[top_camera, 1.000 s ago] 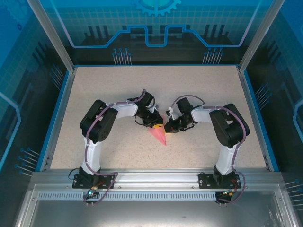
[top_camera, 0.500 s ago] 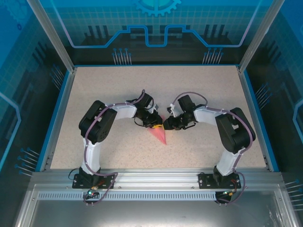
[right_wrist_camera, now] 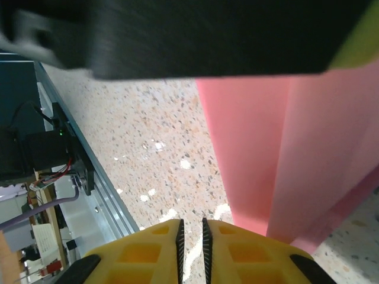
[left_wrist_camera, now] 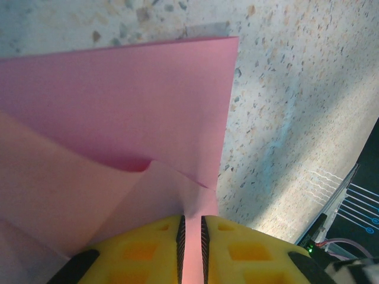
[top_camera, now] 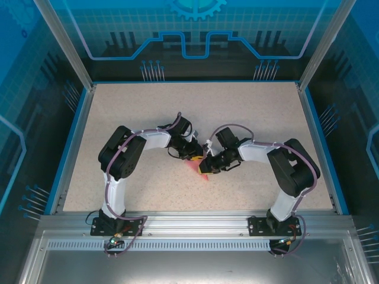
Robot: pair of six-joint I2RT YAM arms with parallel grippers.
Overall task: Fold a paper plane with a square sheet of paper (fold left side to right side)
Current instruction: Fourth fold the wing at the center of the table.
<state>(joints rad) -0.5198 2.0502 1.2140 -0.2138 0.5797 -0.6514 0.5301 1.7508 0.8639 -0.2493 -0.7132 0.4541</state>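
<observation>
The paper plane (top_camera: 204,174) is a folded pink-red piece lying mid-table, mostly covered by the two grippers. In the left wrist view its layers (left_wrist_camera: 118,100) spread flat, with one raised flap running back between the yellow fingers. My left gripper (top_camera: 197,157) (left_wrist_camera: 190,220) is slightly open around that flap at the paper's far end. My right gripper (top_camera: 206,168) (right_wrist_camera: 190,223) sits low over the paper's near part, its jaws almost together with bare table showing in the slit. The pink paper (right_wrist_camera: 260,148) lies just to the right of its fingers.
The speckled table (top_camera: 148,112) has free room all round the arms. Blue-edged walls and an aluminium frame (top_camera: 195,220) bound it. A dark blurred part of the left arm (right_wrist_camera: 207,35) hangs close above the right wrist camera.
My right gripper has moved up and to the left, from beside the paper to over its near part, hiding most of it. My left gripper has stayed put, still around the flap.
</observation>
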